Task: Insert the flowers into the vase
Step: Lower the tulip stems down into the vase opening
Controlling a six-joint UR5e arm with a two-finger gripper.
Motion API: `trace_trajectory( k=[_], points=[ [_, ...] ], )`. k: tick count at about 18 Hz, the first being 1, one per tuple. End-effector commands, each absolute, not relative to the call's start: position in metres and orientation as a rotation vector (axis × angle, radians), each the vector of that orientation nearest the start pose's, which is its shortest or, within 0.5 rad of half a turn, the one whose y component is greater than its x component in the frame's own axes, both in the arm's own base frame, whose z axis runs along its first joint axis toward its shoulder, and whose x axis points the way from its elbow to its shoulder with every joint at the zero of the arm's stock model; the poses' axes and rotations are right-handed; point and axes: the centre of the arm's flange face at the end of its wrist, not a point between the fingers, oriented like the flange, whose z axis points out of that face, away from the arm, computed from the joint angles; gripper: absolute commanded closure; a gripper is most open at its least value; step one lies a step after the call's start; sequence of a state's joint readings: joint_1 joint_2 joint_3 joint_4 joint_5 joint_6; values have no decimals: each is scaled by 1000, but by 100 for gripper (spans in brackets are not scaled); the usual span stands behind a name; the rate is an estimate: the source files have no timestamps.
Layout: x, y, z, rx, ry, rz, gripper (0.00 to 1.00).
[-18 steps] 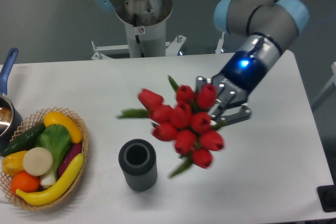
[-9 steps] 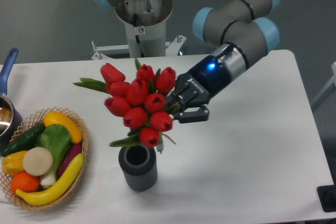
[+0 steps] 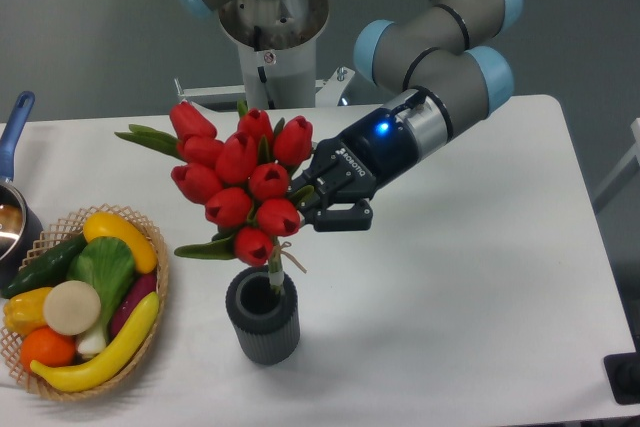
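Tulips [image 3: 238, 179] hang over your ribbed grey vase [image 3: 263, 315], stem tips inside its mouth. Your claw [image 3: 312, 199] is clamped on them.

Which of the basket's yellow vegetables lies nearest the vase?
The long curved yellow one along the basket's front edge. Its upper tip points toward the vase, while the other two yellow pieces sit farther back or at the left rim.

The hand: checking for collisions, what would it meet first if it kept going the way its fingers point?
The hand points left, so likely the tulips it already holds; beyond them nothing obvious, though depth is unclear.
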State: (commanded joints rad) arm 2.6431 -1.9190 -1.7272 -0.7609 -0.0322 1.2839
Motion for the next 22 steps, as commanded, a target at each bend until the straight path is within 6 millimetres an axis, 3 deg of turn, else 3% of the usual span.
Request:
trace_trajectory(
  k=[13, 22],
  points=[
    [-401, 498, 373, -1518, 387, -435, 80],
    [-399, 497, 337, -1534, 341, -481, 78]
  ],
)
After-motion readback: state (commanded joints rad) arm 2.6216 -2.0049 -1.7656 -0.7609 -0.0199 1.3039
